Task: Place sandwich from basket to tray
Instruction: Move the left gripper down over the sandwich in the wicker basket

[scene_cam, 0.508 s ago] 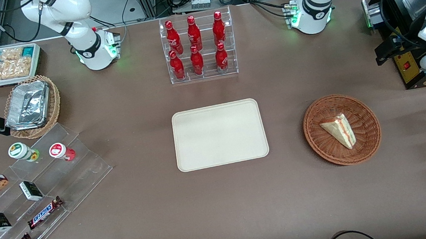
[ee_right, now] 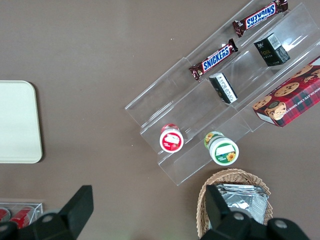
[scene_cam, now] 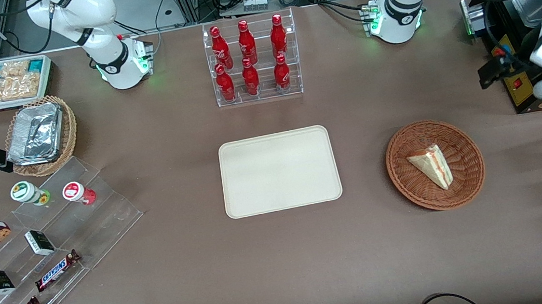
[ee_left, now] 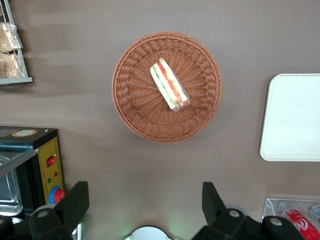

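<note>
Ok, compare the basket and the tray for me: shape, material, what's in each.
The basket is round, reddish-brown woven wicker; the tray is rectangular, smooth and cream. The basket holds the sandwich; the tray holds nothing. Both rest flat on the table. The end effector hangs open, high above the table beside the basket.

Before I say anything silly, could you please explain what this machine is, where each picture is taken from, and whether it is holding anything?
These are two white robot arms bolted to a brown table. One picture faces them from the front; the other two come from cameras on their wrists, looking down. The working arm's gripper is open and holds nothing; it hangs high above the table, near the black appliance. Its job is to move the sandwich, which lies in the basket, onto the tray beside it. The tray holds nothing yet. A rack of red bottles stands farther from the front camera than the tray.
</note>
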